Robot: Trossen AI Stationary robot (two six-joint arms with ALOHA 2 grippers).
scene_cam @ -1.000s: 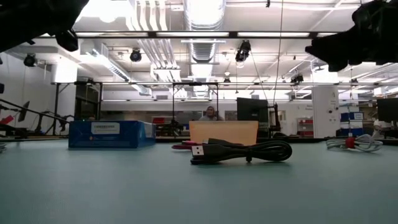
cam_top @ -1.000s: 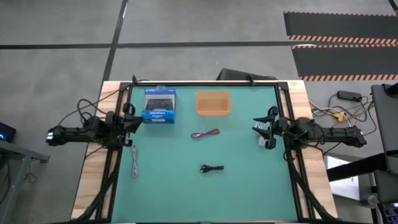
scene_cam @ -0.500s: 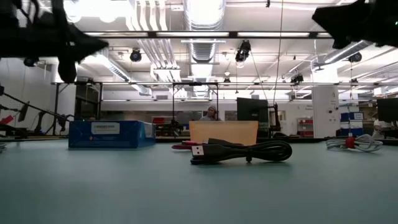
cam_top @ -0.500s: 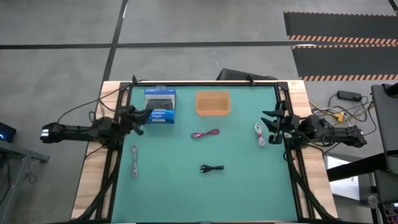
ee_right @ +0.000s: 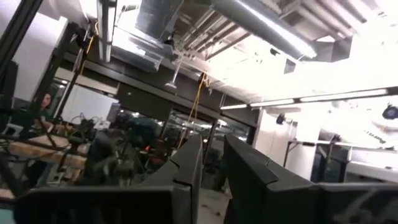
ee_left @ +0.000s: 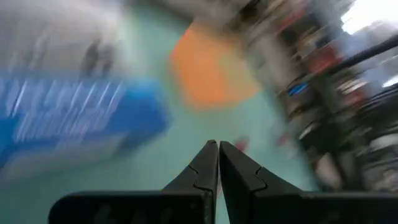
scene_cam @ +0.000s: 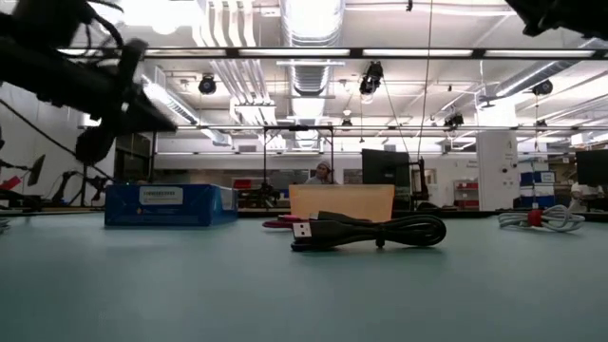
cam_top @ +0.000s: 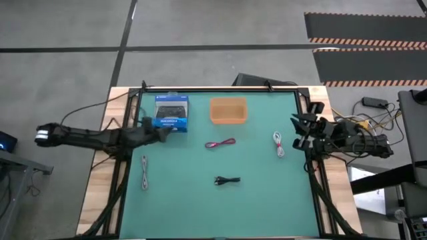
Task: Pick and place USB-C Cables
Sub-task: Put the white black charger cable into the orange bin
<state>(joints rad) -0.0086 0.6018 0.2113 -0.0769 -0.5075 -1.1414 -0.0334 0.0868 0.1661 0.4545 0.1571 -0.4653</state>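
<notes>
Several short bundled USB-C cables lie flat on the green table [cam_top: 253, 200]: red-pink [cam_top: 220, 144], black [cam_top: 227, 180] [scene_cam: 370, 231], white [cam_top: 278, 143] and grey [cam_top: 144, 172]. My left gripper [cam_top: 165, 133] [ee_left: 218, 144] is shut and empty. It hovers just on the near side of the blue box [cam_top: 171, 113], left of the red-pink cable. My right gripper [cam_top: 298, 130] [ee_right: 213, 146] is at the table's right edge, right of the white cable. It is tipped up toward the room, with a narrow gap between its fingers and nothing in it.
An orange tray [cam_top: 228, 110] [scene_cam: 342, 201] stands at the far middle, right of the blue box [scene_cam: 171, 204]. Wooden borders and black frame rails run along the table's left and right sides. A person sits far off in the room behind.
My left gripper has reached from the left edge toward the table's right, ending beside the blue box. My right gripper has drawn back from the white cable toward the right edge and tipped upward. The white cable lies on the table, clear of it.
</notes>
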